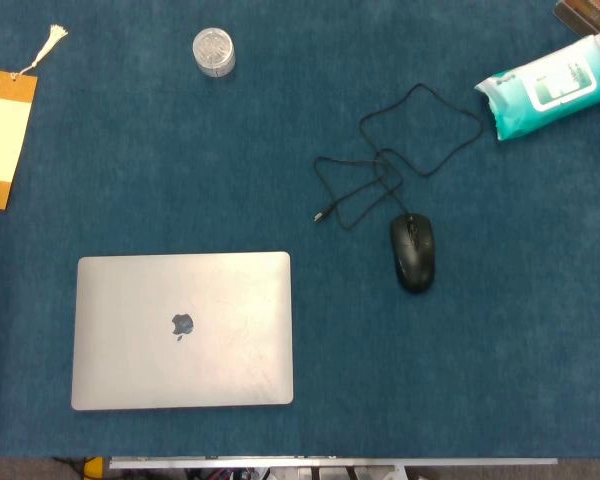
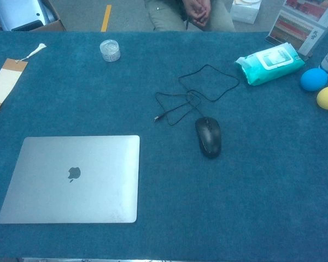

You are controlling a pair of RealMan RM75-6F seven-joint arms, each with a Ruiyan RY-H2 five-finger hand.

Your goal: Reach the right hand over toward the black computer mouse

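Black mouse (image 1: 412, 252) lies alone, no hand near.

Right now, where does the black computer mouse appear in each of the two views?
Head view: the black computer mouse lies right of centre, its cable looping above it.
Chest view: it lies just right of centre, at mid-height.
Shared landmark: the closed silver laptop lies to its lower left in both.
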